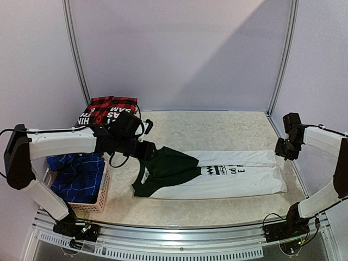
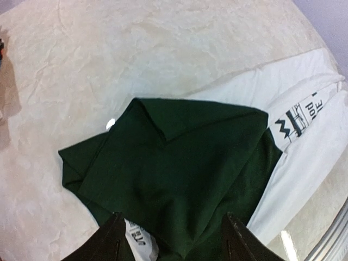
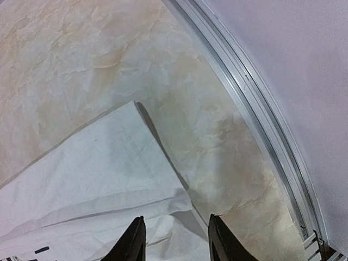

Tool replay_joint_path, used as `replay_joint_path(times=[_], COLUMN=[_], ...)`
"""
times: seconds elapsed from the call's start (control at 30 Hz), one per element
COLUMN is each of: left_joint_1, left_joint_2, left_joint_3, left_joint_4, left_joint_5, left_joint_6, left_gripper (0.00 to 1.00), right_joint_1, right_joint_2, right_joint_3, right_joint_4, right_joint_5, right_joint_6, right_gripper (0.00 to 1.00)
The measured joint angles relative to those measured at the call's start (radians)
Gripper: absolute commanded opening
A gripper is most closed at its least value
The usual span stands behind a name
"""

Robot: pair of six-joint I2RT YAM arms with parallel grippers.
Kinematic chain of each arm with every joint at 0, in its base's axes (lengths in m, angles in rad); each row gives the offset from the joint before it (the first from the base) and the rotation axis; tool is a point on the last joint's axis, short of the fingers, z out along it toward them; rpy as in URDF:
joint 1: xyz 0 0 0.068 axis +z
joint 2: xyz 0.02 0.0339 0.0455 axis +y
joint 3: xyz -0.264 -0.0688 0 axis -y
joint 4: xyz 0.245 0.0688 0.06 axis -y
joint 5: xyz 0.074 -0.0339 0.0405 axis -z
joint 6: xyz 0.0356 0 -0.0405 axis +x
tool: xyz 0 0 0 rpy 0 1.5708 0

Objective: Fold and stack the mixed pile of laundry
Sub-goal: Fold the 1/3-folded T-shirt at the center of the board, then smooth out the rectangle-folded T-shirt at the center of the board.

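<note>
White T-shirt (image 1: 234,176) lies flat mid-counter (image 1: 217,130) as a long folded strip, with its dark green end toward 9 o'clock and its hem toward 3 o'clock. The red-and-black plaid shirt (image 1: 111,109) sits apart at 10 o'clock. Left gripper (image 2: 173,217) hovers over the green end and right gripper (image 3: 176,220) over a hem corner, each with jaws apart and nothing between them. Cloth judged light, limp and prone to sag or slide, so best pinched through all layers at an end's corners.
</note>
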Motion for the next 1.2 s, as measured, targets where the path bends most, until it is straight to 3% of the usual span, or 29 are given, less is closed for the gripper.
replay_joint_path(times=[0.4, 0.83, 1.07, 1.2], left_joint_1=[0.000, 0.003, 0.005, 0.005], left_joint_2=[0.314, 0.450, 0.500, 0.509], left_joint_3=[0.258, 0.308, 0.335, 0.339], left_joint_4=[0.024, 0.058, 0.078, 0.084], left_joint_5=[-0.044, -0.014, 0.000, 0.002], left_joint_6=[-0.013, -0.089, -0.116, -0.122], left_gripper=[0.62, 0.57, 0.40, 0.20], right_joint_1=[0.133, 0.142, 0.153, 0.156], right_joint_2=[-0.097, -0.173, -0.177, -0.186], right_joint_3=[-0.063, -0.101, -0.106, -0.106], right_joint_4=[0.004, 0.008, 0.009, 0.009], right_joint_5=[-0.047, -0.056, -0.067, -0.070], right_joint_6=[0.018, 0.017, 0.017, 0.017], right_gripper=[0.46, 0.46, 0.45, 0.45])
